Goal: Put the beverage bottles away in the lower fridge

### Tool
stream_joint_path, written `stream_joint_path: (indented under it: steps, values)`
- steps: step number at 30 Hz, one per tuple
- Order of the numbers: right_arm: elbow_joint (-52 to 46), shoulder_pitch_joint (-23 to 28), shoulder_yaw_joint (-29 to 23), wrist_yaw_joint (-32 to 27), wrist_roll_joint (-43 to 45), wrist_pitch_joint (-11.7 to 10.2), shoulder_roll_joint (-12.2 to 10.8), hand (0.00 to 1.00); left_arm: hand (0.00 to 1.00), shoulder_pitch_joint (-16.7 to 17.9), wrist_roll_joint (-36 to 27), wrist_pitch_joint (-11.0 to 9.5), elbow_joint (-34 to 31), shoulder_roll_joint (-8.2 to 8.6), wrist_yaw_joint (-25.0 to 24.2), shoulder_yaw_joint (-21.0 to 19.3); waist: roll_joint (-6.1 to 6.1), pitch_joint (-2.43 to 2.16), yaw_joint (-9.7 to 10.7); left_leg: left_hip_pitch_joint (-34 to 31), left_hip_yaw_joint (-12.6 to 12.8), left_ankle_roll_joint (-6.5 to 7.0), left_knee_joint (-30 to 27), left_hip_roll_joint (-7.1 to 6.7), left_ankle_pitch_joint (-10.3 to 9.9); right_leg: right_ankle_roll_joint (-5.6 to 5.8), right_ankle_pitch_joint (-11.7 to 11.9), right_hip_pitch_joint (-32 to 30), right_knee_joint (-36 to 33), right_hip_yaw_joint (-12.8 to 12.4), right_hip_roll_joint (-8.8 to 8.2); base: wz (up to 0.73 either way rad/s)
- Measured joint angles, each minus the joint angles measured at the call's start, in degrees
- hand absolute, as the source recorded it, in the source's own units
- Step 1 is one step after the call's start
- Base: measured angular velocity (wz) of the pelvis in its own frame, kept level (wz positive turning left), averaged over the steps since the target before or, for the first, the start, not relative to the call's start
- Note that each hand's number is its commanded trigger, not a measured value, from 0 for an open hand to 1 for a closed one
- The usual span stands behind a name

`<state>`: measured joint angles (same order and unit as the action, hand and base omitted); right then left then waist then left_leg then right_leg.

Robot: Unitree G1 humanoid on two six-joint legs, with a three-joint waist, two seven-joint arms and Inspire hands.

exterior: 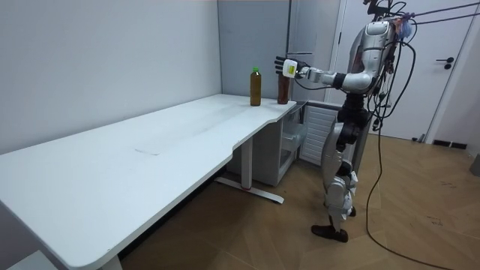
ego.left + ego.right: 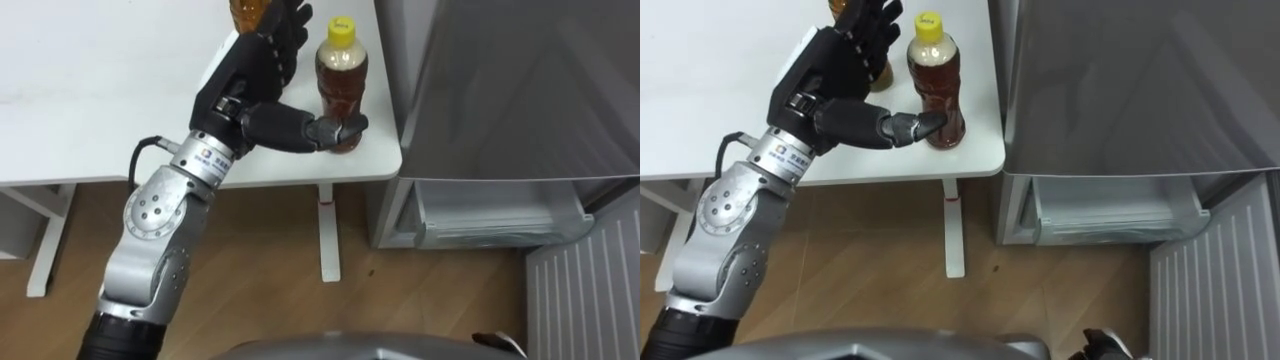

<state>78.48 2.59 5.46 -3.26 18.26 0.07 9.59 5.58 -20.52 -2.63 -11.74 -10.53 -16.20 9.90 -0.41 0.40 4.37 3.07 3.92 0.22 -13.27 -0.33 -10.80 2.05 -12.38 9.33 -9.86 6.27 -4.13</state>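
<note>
the left hand [image 2: 250,78], matte black with a brushed metal forearm, reaches out over the near right corner of the smooth white tabletop [image 2: 100,90]. its fingers [image 2: 285,30] are straight and slightly spread, lying to the left of and behind the bottle [image 2: 342,85], while the thumb stretches across and touches the bottle's lower front. nothing is curled round it. the bottle is clear ribbed plastic full of amber-brown drink. it stands upright near the tabletop's right edge, long axis vertical and yellow cap up. a second bottle [image 1: 256,86] of a lighter, yellow-amber drink stands further along, with a green cap. right of the tabletop is the grey fridge [image 2: 520,90], its lower compartment [image 2: 500,210] open and pale inside. the right hand [image 2: 495,343] is a dark sliver at the near edge, mostly cut off.
</note>
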Motion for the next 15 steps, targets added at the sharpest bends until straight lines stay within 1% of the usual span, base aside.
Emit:
stream_joint_path:
  steps: [4,8,15]
  values:
    - [-0.43,0.56,0.06,-0.32,0.02,0.08,0.0,0.0,0.0,0.75,0.03,0.0,0.0,0.0,0.67,0.01,0.25,0.07,0.0,0.07,0.14,-0.02,0.04,0.13,0.0,-0.06,0.04,-0.01,-0.04,0.0,0.08,0.0]
    - [-0.7,0.63,0.03,-0.3,0.09,0.09,0.0,0.0,0.0,0.78,0.16,0.0,0.07,0.0,0.92,0.01,0.22,0.09,0.06,0.05,0.69,-0.05,0.0,0.32,0.0,-0.11,0.06,-0.1,0.05,-0.18,0.16,-0.04]
    - [-0.72,0.63,0.03,-0.29,0.08,0.11,0.0,0.0,0.0,0.78,0.22,0.0,0.59,-0.01,0.93,0.01,0.19,0.12,0.14,0.05,0.84,-0.06,0.0,0.33,-0.01,-0.1,0.06,-0.19,0.15,-0.48,0.18,0.0]
